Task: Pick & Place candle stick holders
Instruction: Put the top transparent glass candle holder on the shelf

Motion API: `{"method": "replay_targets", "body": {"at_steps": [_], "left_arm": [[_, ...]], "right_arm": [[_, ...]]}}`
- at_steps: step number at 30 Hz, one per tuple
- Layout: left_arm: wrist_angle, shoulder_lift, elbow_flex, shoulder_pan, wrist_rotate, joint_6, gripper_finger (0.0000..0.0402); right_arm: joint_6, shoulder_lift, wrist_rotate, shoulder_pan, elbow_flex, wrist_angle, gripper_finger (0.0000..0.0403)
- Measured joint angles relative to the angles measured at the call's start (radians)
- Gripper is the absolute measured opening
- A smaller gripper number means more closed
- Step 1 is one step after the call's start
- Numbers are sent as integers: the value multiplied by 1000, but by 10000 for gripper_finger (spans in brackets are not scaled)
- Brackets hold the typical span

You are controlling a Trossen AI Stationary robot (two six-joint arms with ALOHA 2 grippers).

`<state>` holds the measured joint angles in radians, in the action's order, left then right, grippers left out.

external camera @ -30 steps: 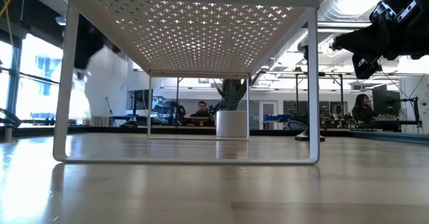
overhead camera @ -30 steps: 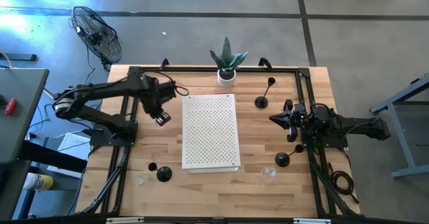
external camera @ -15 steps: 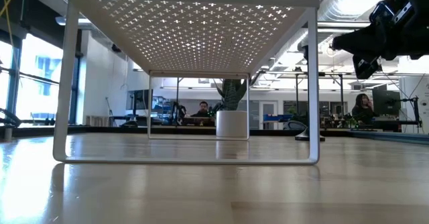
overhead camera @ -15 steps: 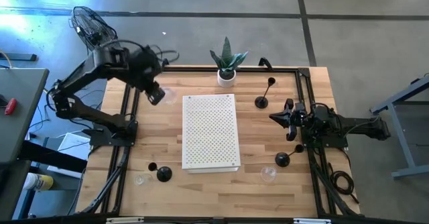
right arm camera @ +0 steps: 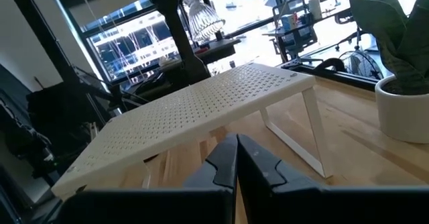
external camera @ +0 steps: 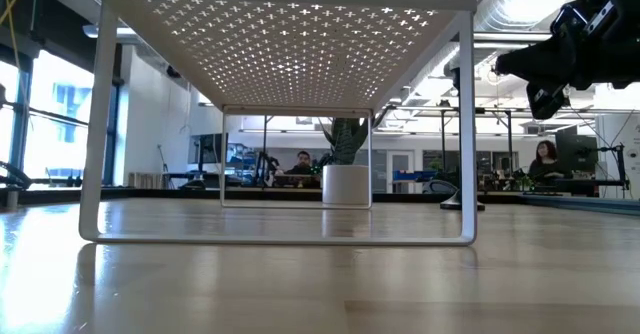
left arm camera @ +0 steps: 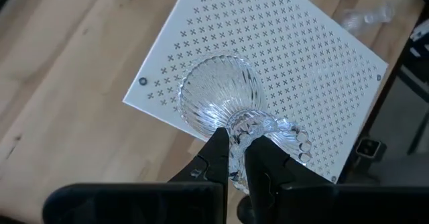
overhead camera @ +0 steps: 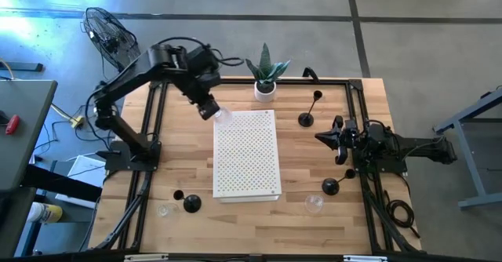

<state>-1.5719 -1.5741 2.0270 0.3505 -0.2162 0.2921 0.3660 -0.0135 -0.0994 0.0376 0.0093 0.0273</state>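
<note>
A clear ribbed glass candle stick holder [left arm camera: 221, 103] hangs over the far-left corner of the white perforated shelf [overhead camera: 247, 156], with my left gripper [overhead camera: 210, 111] shut on it. The right wrist view shows it high up [right arm camera: 203, 19]. On the table stand black holders: a tall-stemmed one [overhead camera: 307, 114] at the far right, one [overhead camera: 331, 186] at the near right and one [overhead camera: 188, 201] at the near left. Clear glass holders [overhead camera: 314, 203] [overhead camera: 165, 210] stand near the front edge. My right gripper [overhead camera: 323, 139] waits shut at the right side. My left gripper pinches the glass holder's knobbed stem [left arm camera: 240, 131] between its two fingers, between the bowl and the ribbed foot [left arm camera: 289, 135]. The fingers [left arm camera: 216, 158] slant steeply down from the table's left. The holder is lifted clear and tilted, its bowl lower than the fingers.
A white pot with a green plant [overhead camera: 265, 88] stands at the far edge behind the shelf. The shelf stands on thin legs [external camera: 468, 134] with open room beneath it. A black frame [overhead camera: 357, 105] runs along the table's sides.
My left gripper, shut on the glass holder, has risen well above the table. It has gone toward the far edge and then right, from the bare wood left of the shelf to above the shelf's far-left corner.
</note>
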Motion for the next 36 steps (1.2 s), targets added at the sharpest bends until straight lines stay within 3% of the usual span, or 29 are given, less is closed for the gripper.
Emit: {"method": "replay_targets", "body": {"at_steps": [19, 36], "left_arm": [[2, -145, 2, 17, -26, -30, 21], [1, -167, 1, 17, -35, -23, 21]], "right_arm": [[-57, 0, 1, 0, 0, 0, 0], [-61, 0, 4, 0, 0, -1, 0]]}}
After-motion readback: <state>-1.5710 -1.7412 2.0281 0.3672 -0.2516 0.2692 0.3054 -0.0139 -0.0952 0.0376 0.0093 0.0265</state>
